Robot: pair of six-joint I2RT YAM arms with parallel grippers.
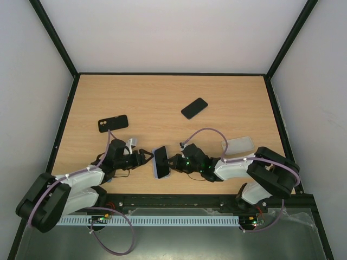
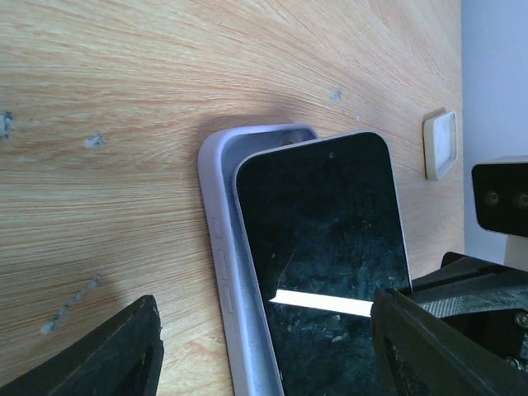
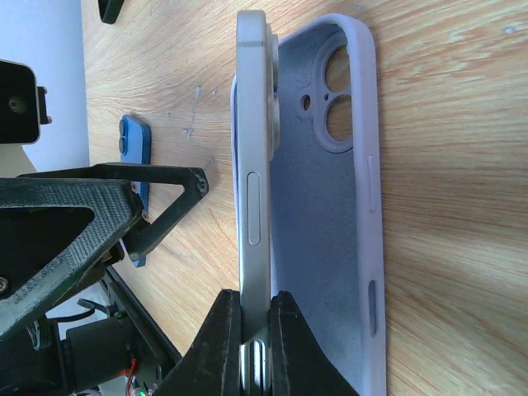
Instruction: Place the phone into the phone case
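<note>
Near the front edge of the table (image 1: 162, 103): right gripper (image 3: 254, 309) clenched on the phone (image 3: 254, 165), holding it on edge with one long side inside the lilac case (image 3: 330, 214); left gripper (image 1: 145, 157) spread wide, fingers (image 2: 107, 355) at the left side of the case.

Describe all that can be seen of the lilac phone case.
The lilac case looks like soft matte rubber, with a camera cutout of two joined round holes, a smaller hole beside them and raised buttons on one long wall. It lies back down on the wooden table, open side up. The phone, gripped by the right gripper, leans in it at an angle, not seated.
</note>
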